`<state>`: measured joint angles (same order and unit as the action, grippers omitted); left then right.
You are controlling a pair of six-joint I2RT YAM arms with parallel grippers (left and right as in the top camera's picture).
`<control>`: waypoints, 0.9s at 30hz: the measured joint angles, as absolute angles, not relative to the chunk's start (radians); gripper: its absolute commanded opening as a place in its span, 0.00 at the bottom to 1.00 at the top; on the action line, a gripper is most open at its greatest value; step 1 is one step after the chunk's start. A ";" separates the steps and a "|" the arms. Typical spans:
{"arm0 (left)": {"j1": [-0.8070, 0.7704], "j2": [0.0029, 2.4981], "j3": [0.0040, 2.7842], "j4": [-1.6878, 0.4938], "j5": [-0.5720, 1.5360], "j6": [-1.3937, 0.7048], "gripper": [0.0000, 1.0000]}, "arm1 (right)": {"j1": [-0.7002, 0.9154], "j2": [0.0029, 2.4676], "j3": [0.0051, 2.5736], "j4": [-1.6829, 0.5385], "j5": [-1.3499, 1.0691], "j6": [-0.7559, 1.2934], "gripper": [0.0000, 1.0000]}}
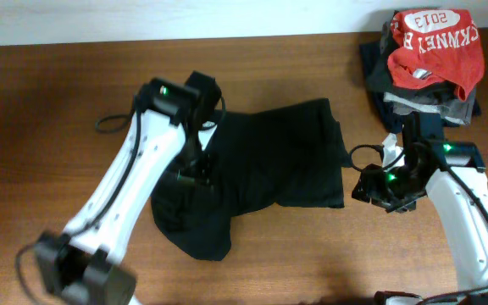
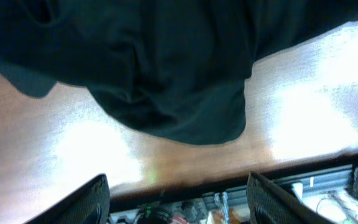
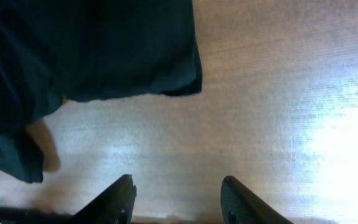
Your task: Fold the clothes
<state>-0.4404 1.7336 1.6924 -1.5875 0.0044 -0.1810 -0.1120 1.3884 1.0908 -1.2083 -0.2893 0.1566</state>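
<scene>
Large plain black soft-fabric shirt (image 1: 269,161) lies mid-way along the brown wooden counter (image 1: 41,110). It is only half spread. The right portion is fairly flat with a straight edge, while the left and near portion is bunched into a rounded lobe.

Left fingers (image 2: 86,202): spread wide with nothing between them, hovering above the lobe's curved hem. Right fingers (image 3: 114,199): also wide apart and empty, over bare wood just beside the shirt's right corner.

A red printed shirt (image 1: 435,38) tops a pile of folded garments at the far right corner, well apart from the black one.

Handling, as we judge it:
- The cloth looks light and limp, so it will sag and drag rather than hold a line.
- It wrinkles easily, and layers may lift together if we pinch too deep.
- The best holds look like the edges: the right corner for one side, the lobe's hem for the other.
- We would pinch a single layer, pull outward to flatten, then fold.
- The dark fabric hides its seams, so we cannot tell where the sleeves or collar lie.
</scene>
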 measured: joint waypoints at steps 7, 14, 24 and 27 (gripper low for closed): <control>-0.458 1.417 1.315 -1.347 -0.018 -0.350 0.65 | -0.112 1.448 1.089 -1.156 -0.290 0.154 0.50; -0.459 1.336 1.015 -1.135 0.065 -0.432 0.60 | -0.112 1.463 1.089 -1.136 -0.291 0.153 0.50; -0.596 1.381 0.796 -0.940 0.121 -0.397 0.61 | -0.112 1.464 1.089 -1.132 -0.293 0.154 0.50; -0.652 1.413 0.782 -0.877 0.124 -0.366 0.61 | -0.112 1.464 1.089 -1.132 -0.294 0.154 0.50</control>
